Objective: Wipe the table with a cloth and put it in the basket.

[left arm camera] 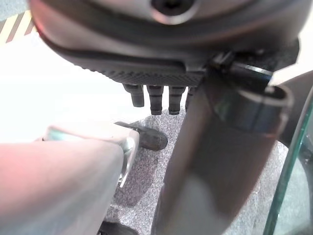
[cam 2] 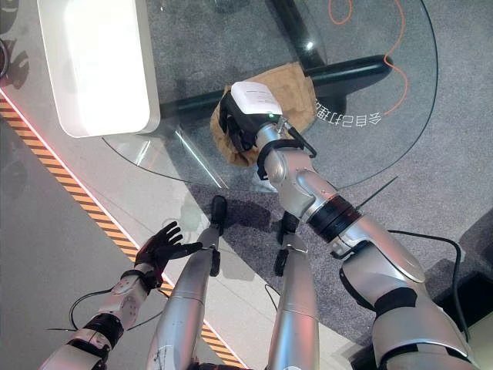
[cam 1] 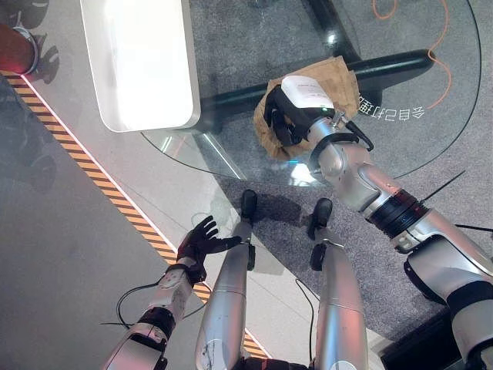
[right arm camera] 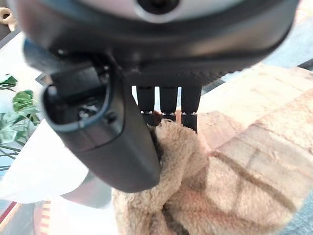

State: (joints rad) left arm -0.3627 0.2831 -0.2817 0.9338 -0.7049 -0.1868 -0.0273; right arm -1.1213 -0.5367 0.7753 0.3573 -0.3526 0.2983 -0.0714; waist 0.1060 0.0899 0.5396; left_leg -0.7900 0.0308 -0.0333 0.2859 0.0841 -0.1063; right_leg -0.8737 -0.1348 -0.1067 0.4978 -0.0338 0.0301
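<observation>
1. A tan cloth (cam 1: 308, 116) lies crumpled on a round glass table (cam 1: 431, 139), near the table's near edge and a little right of the scene's middle.
2. The right hand (cam 1: 286, 117) rests on top of the cloth, its arm reaching in from the lower right. The right wrist view shows the fingers (right arm camera: 167, 100) bent down into the fabric, with a fold of cloth bunched up between them and the thumb (right arm camera: 105, 127), so the hand grips the cloth.
3. The cloth spreads out past the hand on its far and right sides, flat against the glass.
4. Through the glass, a dark bar (cam 1: 385, 68) of the table's base runs left to right under the cloth, above grey carpet (cam 1: 254, 46).
5. White characters (cam 1: 391, 113) are printed on the glass just right of the cloth.
6. An orange cord (cam 1: 443, 46) loops on the floor at the far right, seen through the glass.
7. A white, rounded rectangular tray (cam 1: 139, 62) sits at the far left, its right edge overlapping the table's left rim, well apart from the cloth.
8. A striped yellow and black line (cam 1: 92, 173) crosses the floor diagonally on the left, from far left toward the near middle.
9. The left hand (cam 1: 202, 243) hangs low on the near left, over the floor and clear of the table, with its fingers spread open and holding nothing.
</observation>
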